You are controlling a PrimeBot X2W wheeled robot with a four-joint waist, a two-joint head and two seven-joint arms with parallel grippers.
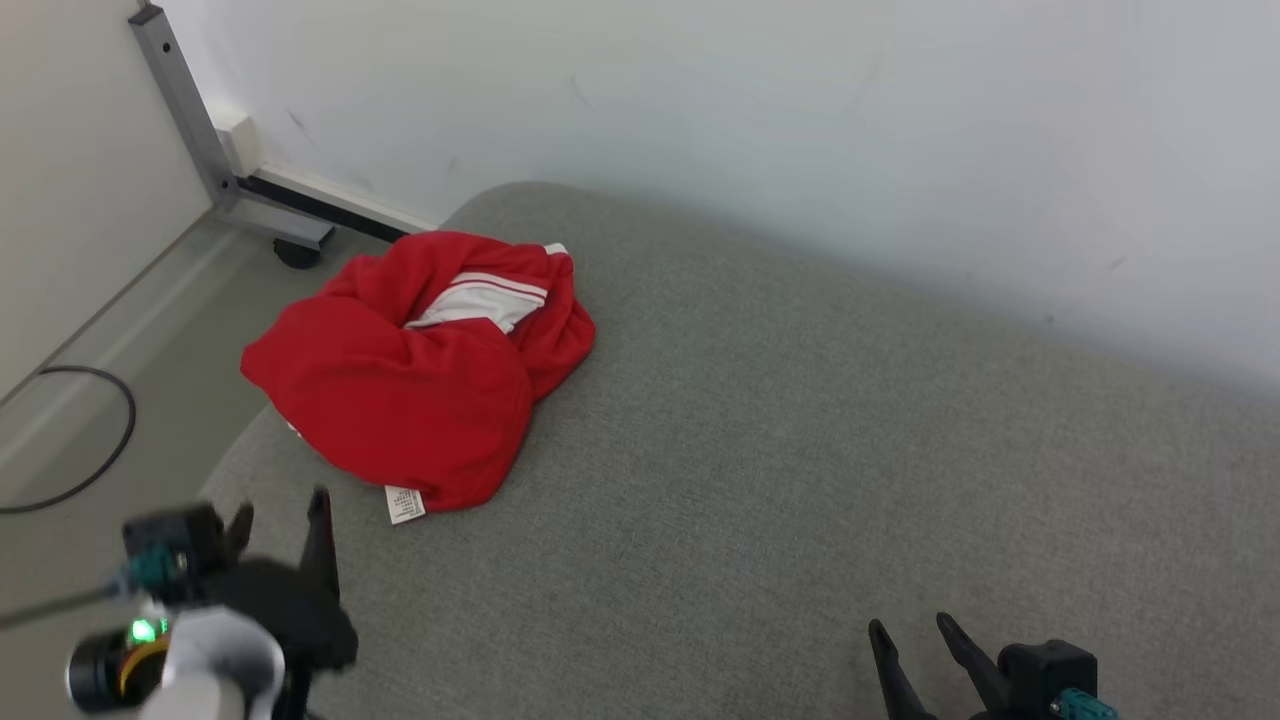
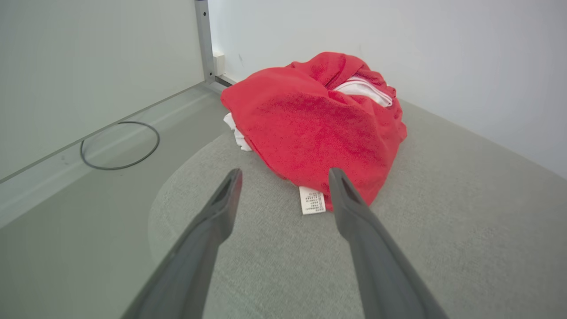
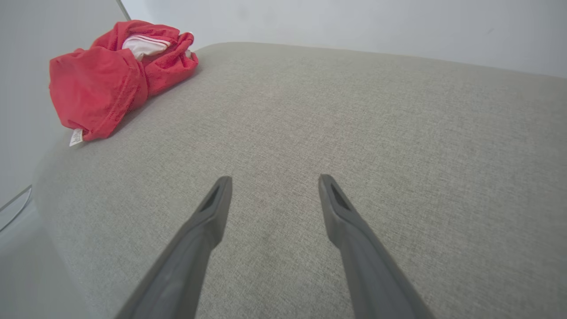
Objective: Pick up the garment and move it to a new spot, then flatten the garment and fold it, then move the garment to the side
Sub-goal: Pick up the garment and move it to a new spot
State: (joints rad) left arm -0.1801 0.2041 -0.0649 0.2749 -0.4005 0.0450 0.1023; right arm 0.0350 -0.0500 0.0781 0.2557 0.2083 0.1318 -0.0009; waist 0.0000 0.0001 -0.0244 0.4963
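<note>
In the head view we saw the garment (image 1: 400, 390), a bunched red heap with a white striped band, lying at the far left corner of the grey cushion (image 1: 800, 450). The left gripper (image 1: 282, 508) stood near the heap's near edge, its fingers spread and empty. The right gripper (image 1: 910, 622), also spread and empty, sat well apart at the lower right.

In the left wrist view the garment (image 2: 319, 119) lay straight ahead of the left gripper (image 2: 284, 172). Its white label (image 2: 312, 200) showed between the spread fingers, and we could not tell whether they touched the cloth. The heap showed no clear long axis.

In the right wrist view the right gripper (image 3: 274, 178) hung spread over bare cushion, with the garment (image 3: 97, 84) far off to the upper left. We judged the left arm nearer, needing only a short forward reach.
</note>
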